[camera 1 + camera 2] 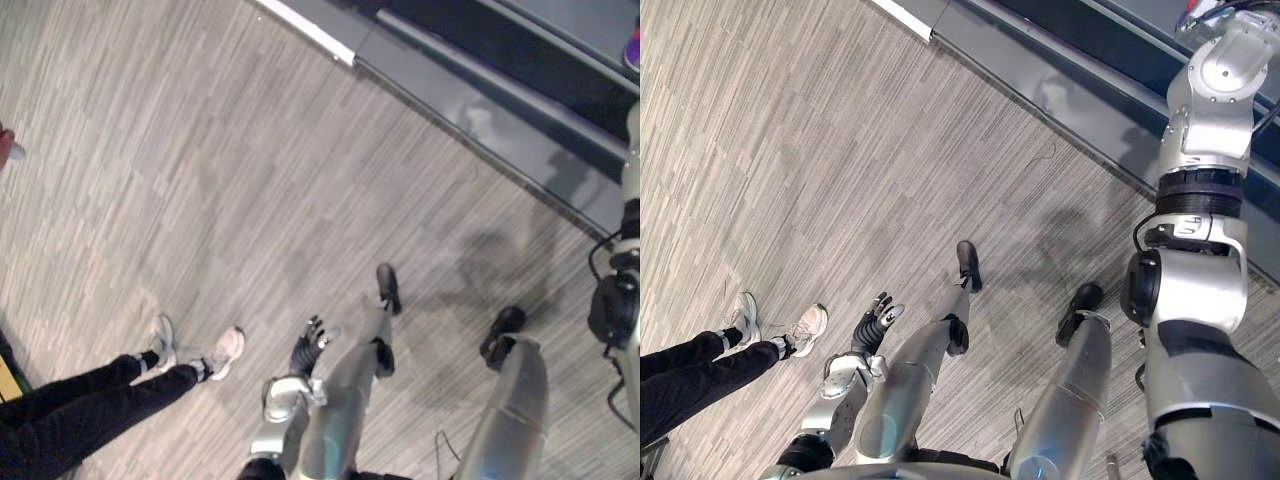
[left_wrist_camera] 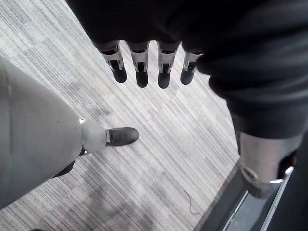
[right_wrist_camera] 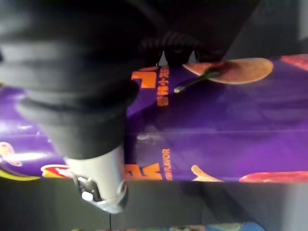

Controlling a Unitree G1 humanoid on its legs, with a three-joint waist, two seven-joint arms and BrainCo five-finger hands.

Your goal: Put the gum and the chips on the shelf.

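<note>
So the chips (image 3: 231, 120), a purple pack with crisp pictures on it, are sitting right up against the right hand (image 3: 96, 175), upright with what looks like a dark ledge of the shelf (image 1: 520, 100) just under them. From the head cameras the right arm is stretched up and out toward that shelf, so my guess is we're mid-placement on the chips. I honestly can't tell whether the hand is clamped on the pack or just resting against it. Can't say where the gum is either, so that half is a question mark; it may be left to do. The left hand (image 1: 312, 340) hangs low by the robot's side over the grey striped floor (image 1: 200, 150), fingers (image 2: 139, 72) straight in a neat row, holding nothing. A person (image 1: 100, 390) in dark trousers and pale sneakers stands off to the left.
</note>
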